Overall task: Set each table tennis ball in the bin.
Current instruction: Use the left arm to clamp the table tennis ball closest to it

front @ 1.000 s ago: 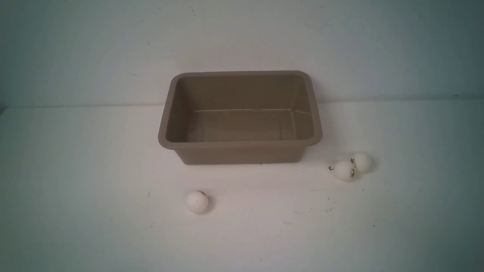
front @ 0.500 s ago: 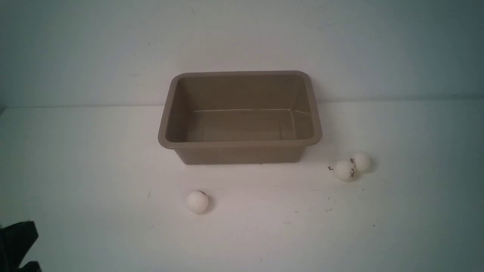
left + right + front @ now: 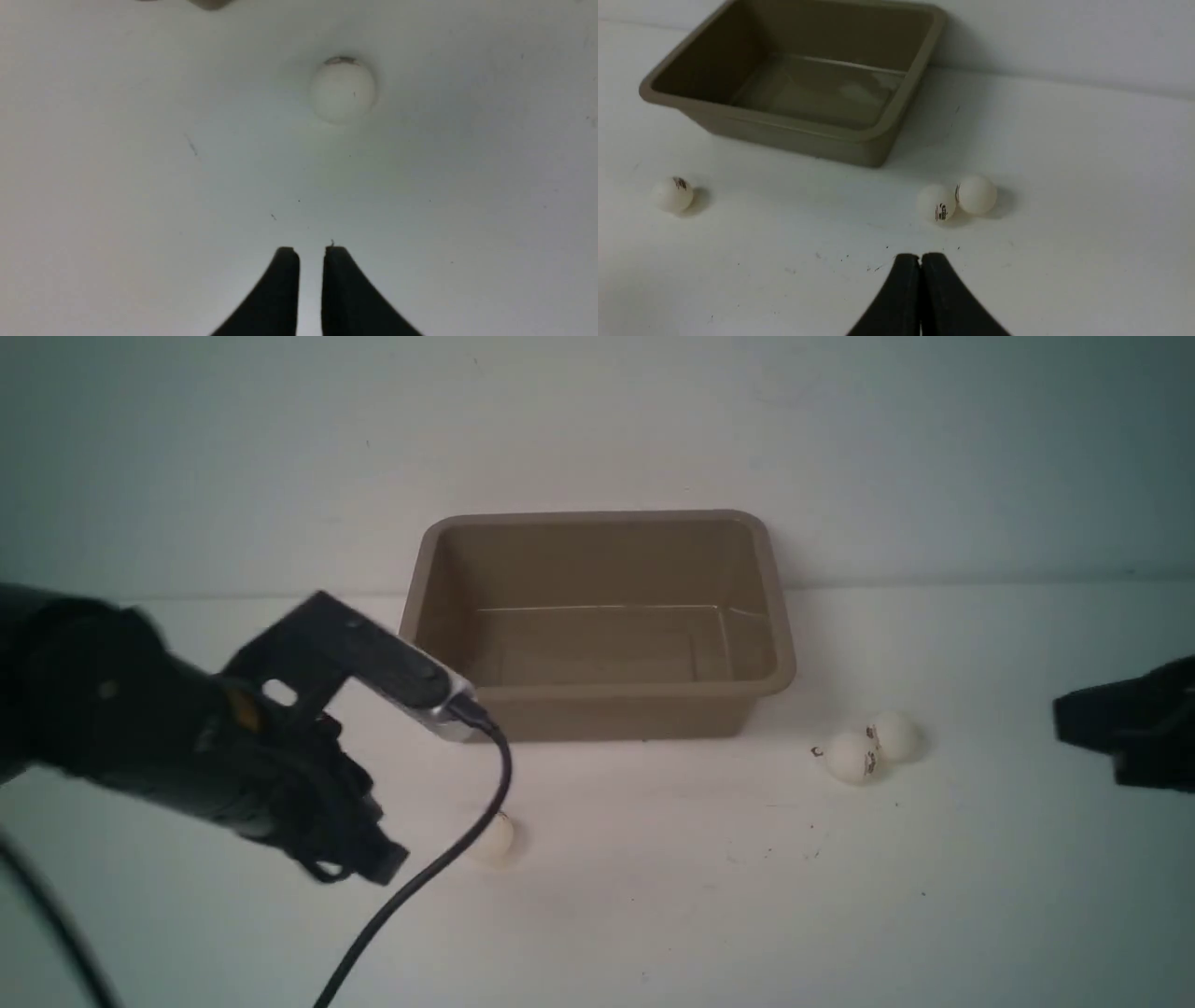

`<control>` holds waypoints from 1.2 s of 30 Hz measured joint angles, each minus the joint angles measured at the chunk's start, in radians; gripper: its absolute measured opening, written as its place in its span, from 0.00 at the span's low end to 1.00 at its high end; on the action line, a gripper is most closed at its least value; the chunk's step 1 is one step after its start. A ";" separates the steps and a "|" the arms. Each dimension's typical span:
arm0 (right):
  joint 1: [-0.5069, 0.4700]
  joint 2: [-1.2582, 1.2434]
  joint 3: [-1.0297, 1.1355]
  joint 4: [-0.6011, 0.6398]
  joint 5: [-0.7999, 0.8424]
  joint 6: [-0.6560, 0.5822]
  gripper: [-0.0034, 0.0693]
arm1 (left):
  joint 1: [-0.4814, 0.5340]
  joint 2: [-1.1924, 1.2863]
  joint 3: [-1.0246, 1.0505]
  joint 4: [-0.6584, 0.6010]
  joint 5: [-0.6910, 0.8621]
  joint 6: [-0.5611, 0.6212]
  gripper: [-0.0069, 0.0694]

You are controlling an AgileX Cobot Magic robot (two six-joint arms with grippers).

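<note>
The taupe-brown bin point(image 3: 597, 692) stands at the middle back of the white table with nothing inside. One table tennis ball point(image 3: 498, 838) lies in front of the bin's left end, partly behind my left arm's cable. Two more balls point(image 3: 851, 758) point(image 3: 894, 735) lie touching to the right of the bin. My left gripper point(image 3: 369, 861) hovers left of the single ball point(image 3: 342, 90); its jaws point(image 3: 310, 252) stand a narrow gap apart and hold nothing. My right gripper point(image 3: 1064, 719) is at the right edge, shut point(image 3: 920, 256) and empty, short of the pair point(image 3: 936, 202) point(image 3: 976, 194).
A black cable point(image 3: 448, 859) hangs from my left wrist across the table in front of the bin. A pale wall rises close behind the bin point(image 3: 784, 126). Small dark specks dot the table near the pair of balls.
My left arm has swung in from the lower left corner toward the single ball, and its jaws have parted slightly. My right gripper has come into view at the right edge. The balls lie unmoved.
</note>
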 joint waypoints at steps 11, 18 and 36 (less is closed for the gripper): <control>0.123 0.064 -0.031 -0.081 -0.003 0.031 0.03 | -0.008 0.522 -0.419 -0.128 0.270 0.097 0.67; 0.125 0.064 -0.031 -0.128 -0.002 0.075 0.03 | -0.008 0.546 -0.535 -0.152 0.284 0.109 0.77; 0.127 0.064 -0.031 -0.134 -0.002 0.078 0.03 | -0.008 0.586 -0.540 -0.111 0.265 0.109 0.77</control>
